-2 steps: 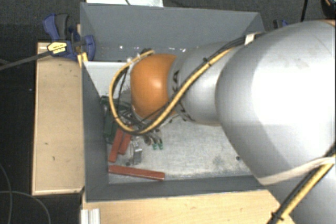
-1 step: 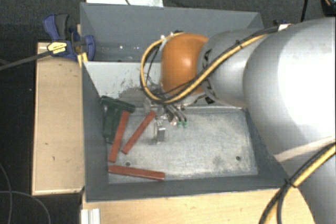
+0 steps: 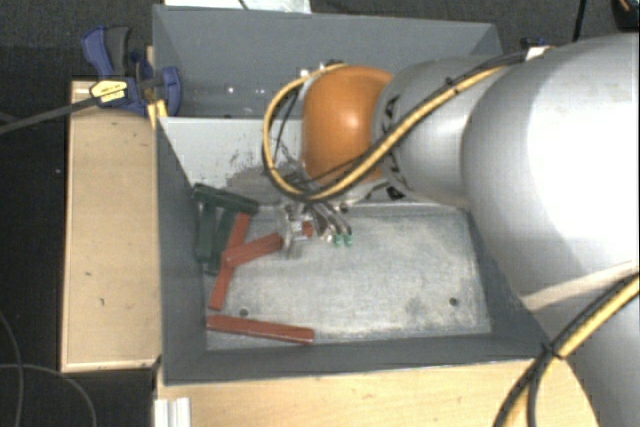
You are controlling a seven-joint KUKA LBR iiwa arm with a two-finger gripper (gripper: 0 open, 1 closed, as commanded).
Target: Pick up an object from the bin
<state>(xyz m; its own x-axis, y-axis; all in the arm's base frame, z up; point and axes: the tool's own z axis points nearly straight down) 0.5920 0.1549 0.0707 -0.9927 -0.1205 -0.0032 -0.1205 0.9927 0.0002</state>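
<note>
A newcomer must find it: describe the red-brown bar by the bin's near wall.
Find the grey bin, then its floor's left half. Along the near wall lies a red-brown bar. Unlike the bent red-brown piece and dark green thing beyond it, it is straight.

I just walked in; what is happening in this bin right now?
A robot arm reaches from the right into the grey bin. Its gripper is low over the floor, at the right end of a bent red-brown piece. A dark green T-shaped piece lies just left of it, and a red-brown stick lies by the front wall. Nothing appears lifted yet.
</note>
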